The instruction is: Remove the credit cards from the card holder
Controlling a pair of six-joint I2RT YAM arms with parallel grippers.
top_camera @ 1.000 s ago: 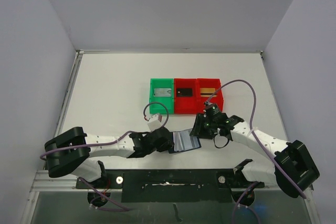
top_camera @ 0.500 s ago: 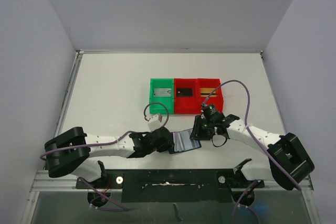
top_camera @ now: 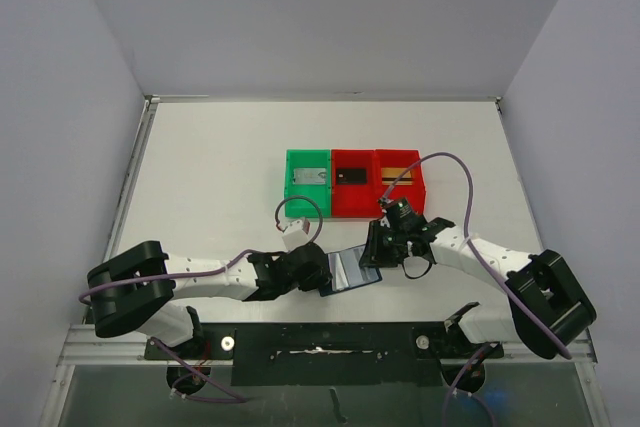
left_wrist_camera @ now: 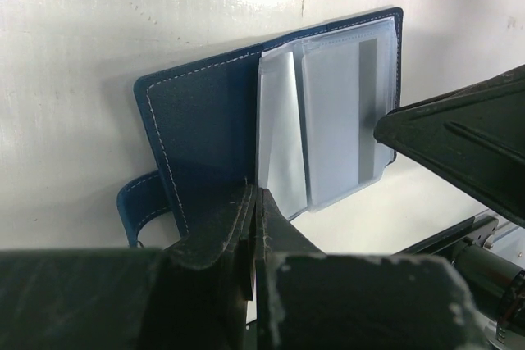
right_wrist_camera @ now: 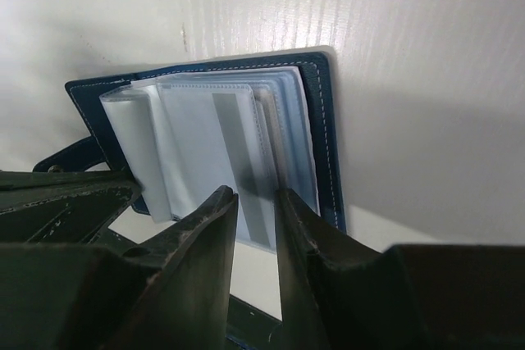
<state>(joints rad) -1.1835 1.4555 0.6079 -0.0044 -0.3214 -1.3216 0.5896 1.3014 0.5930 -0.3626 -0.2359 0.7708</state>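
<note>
The navy card holder (top_camera: 352,269) lies open at the near middle of the table, its pale clear pockets (left_wrist_camera: 338,120) fanned up. My left gripper (top_camera: 316,269) is shut at the left edge of its clear pockets. My right gripper (top_camera: 376,245) is at the holder's right edge, its fingers (right_wrist_camera: 205,239) a narrow gap apart astride the right edge of the top pocket. A grey stripe shows through one pocket. The silver-grey card (top_camera: 308,175) lies in the green tray, the black card (top_camera: 350,174) in the middle red tray and the gold-orange card (top_camera: 396,172) in the right red tray.
The green tray (top_camera: 290,187) and two red trays (top_camera: 352,205) (top_camera: 418,185) stand in a row just behind the holder. The right arm's purple cable loops over the right red tray. A black rail runs along the near table edge.
My right gripper has moved a little down and closed further on the holder's pockets. The left gripper stays shut at the left edge of the pockets, and the holder has shifted slightly.
</note>
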